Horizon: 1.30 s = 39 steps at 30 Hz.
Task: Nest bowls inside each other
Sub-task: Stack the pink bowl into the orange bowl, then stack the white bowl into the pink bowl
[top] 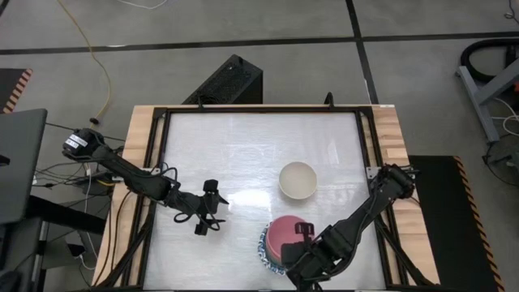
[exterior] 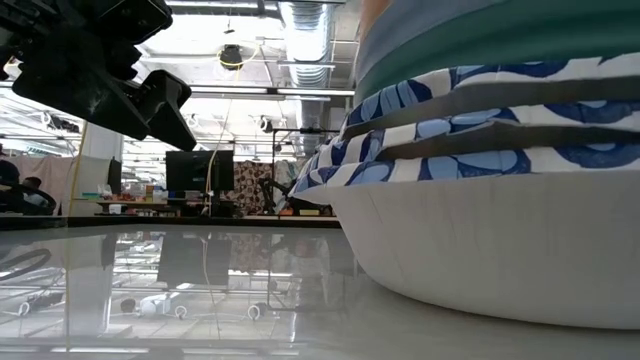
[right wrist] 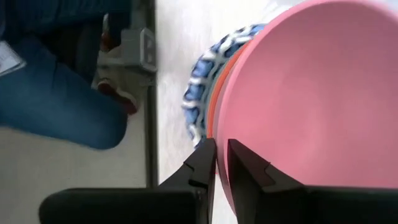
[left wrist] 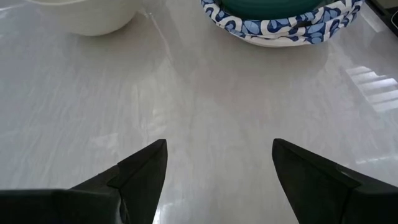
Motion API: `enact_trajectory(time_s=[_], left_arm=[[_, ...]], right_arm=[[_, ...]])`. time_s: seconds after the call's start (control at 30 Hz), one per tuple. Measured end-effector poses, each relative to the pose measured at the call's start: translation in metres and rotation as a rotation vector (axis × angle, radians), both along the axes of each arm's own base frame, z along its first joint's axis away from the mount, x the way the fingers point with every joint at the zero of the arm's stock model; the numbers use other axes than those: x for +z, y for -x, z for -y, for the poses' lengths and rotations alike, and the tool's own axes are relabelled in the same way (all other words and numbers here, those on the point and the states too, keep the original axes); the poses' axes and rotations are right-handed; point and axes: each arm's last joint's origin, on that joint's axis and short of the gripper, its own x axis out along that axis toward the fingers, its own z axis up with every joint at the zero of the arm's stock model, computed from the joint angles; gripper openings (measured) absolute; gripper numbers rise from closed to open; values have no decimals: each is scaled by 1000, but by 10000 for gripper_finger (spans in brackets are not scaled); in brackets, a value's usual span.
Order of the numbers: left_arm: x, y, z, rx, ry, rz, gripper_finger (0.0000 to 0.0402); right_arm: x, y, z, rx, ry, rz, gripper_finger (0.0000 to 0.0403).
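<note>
No text, label, brand, number or sign can be read in any of the views, whether on the bowls, the arms, the table or the room behind it.

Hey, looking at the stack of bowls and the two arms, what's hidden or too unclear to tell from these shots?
- High view: the pink bowl and right gripper cover the stack, so its bowl count is hidden.
- Low view: the stack is cut off by the top and right edges.
- Left wrist view: the cream bowl is cropped at the top edge.
- Right wrist view: the bowls below the pink one are mostly hidden.
</note>
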Motion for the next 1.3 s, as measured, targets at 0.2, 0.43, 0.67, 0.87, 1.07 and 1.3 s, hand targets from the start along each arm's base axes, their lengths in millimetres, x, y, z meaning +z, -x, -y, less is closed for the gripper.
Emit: enact_trajectory(time_s=[0.2, 0.43, 0.67, 0.87, 1.07, 1.3], left_arm=[[0, 0, 0, 0, 0, 0, 279], [0, 0, 0, -1, -2, 0, 279], [0, 0, 0, -2, -5, 0, 279], [0, 0, 0, 5, -11, 0, 279], [-3, 2, -2, 21, -29, -24, 279], [-3, 2, -2, 27, -21, -31, 279]], right_arm=[[0, -1, 2, -74, 25, 22, 62], [0, 0, 0, -73, 16, 30, 62], [1, 3, -6, -56, 4, 43, 62], [1, 7, -10, -58, 0, 38, 62], [0, 11, -13, -73, -7, 33, 60], [-2, 20, -10, -152, 139, 64, 49]])
